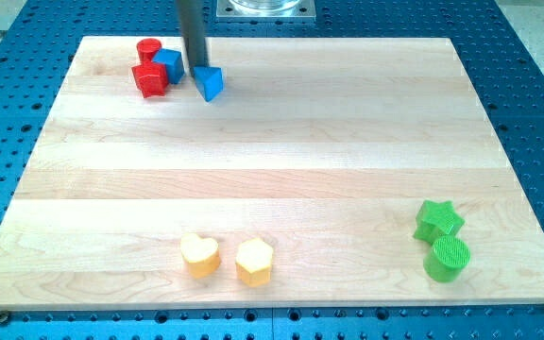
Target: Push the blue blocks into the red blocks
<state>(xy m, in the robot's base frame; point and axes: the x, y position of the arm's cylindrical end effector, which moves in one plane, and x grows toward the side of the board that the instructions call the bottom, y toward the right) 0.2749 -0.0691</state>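
Observation:
A red cylinder (147, 49) and a red star-like block (149, 79) sit at the view's top left of the wooden board (272, 170). A blue cube (168, 64) rests against both red blocks on their right side. A blue triangular block (210, 82) lies a little to the right of them, apart from the cube. My tip (197, 68) stands between the two blue blocks, touching the upper left edge of the blue triangular block.
A yellow heart (199, 255) and a yellow hexagon (254, 262) sit near the view's bottom, left of centre. A green star (438, 221) and a green cylinder (447, 258) sit at the bottom right. Blue perforated table (536, 113) surrounds the board.

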